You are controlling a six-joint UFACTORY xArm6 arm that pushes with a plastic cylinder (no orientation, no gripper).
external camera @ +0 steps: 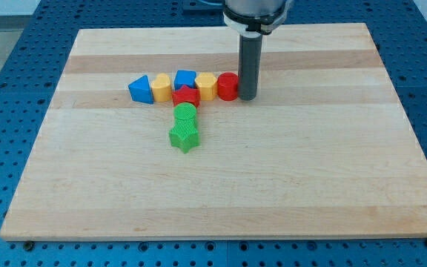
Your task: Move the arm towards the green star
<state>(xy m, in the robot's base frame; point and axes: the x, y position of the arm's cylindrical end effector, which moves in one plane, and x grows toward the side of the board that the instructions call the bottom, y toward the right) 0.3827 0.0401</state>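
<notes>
The green star (184,136) lies on the wooden board below the row of blocks, with a green round block (187,113) touching its upper side. My tip (247,97) stands at the right end of the row, touching or almost touching the red cylinder (228,86). The tip is up and to the right of the green star, well apart from it.
The row runs leftward from the red cylinder: a yellow block (207,86), a blue block (185,78), a yellow block (161,87), a blue triangular block (140,89). A red block (186,96) sits just below the row. The board's edge (221,236) borders a blue perforated table.
</notes>
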